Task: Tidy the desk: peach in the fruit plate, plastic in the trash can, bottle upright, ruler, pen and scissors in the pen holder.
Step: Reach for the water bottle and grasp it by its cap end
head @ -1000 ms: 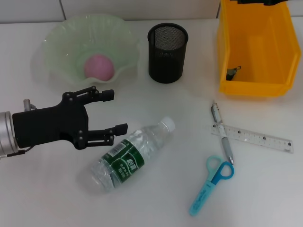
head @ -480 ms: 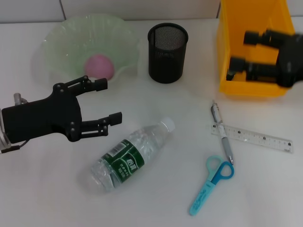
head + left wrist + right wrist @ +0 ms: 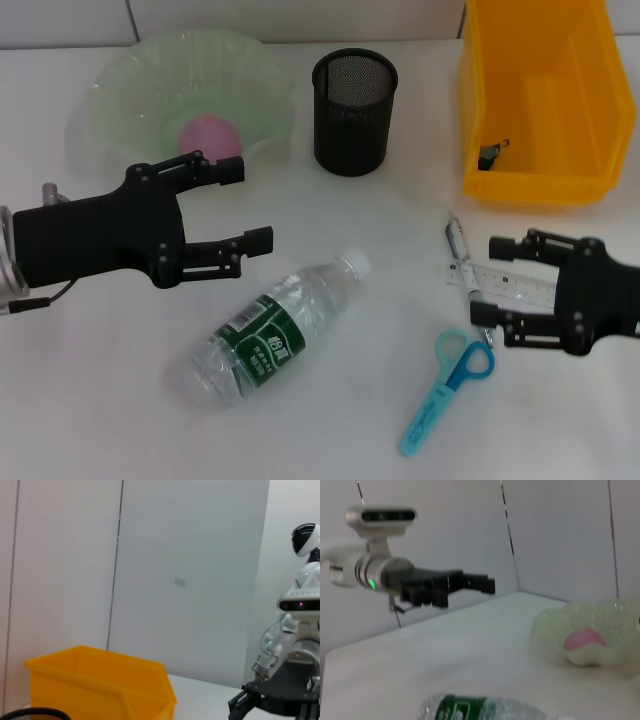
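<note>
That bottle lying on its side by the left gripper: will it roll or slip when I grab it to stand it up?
The bottle lies on its round side on the smooth white desk, so a nudge would probably roll it. Its clear ribbed wall looks thin and may dent under the fingers. It looks empty or nearly so, so probably light. The left gripper is open beside it.

The worktop (image 3: pixel 330 420) is plain white. The fruit plate (image 3: pixel 130 90) is pale translucent green, holding a pink peach (image 3: pixel 210 133). Beside it the pen holder (image 3: pixel 354 112) is black mesh; the trash can (image 3: pixel 540 100) is bright yellow. The bottle (image 3: pixel 275 330) is clear with a dark green label and white cap. The scissors (image 3: pixel 445 392) are light blue and turquoise, the pen (image 3: pixel 459 240) silver, the ruler (image 3: pixel 515 286) clear with black marks. Both the left claw (image 3: pixel 245 207) and the right claw (image 3: pixel 490 290) are black.
</note>
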